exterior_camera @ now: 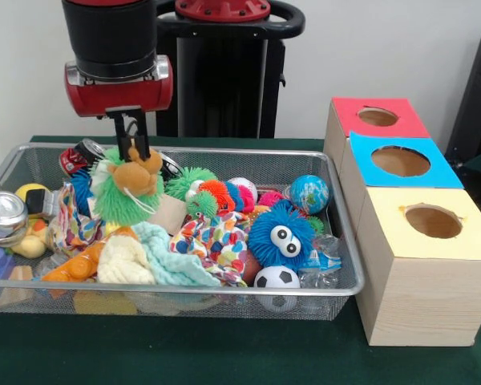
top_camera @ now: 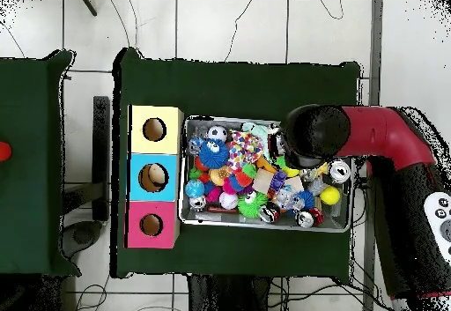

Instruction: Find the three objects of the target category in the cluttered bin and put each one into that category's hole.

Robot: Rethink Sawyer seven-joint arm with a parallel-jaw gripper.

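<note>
Front view: the red-and-black gripper, upper left of the frame, has its dark fingers closed on the small tan plush animal.
The plush hangs directly under the fingertips, against a green fuzzy ball, over the left part of the wire mesh bin; the three wooden hole-boxes stand close together at the right.

Overhead view: the arm's head hides the grasp; the boxes lie at the bin's left side.
</note>
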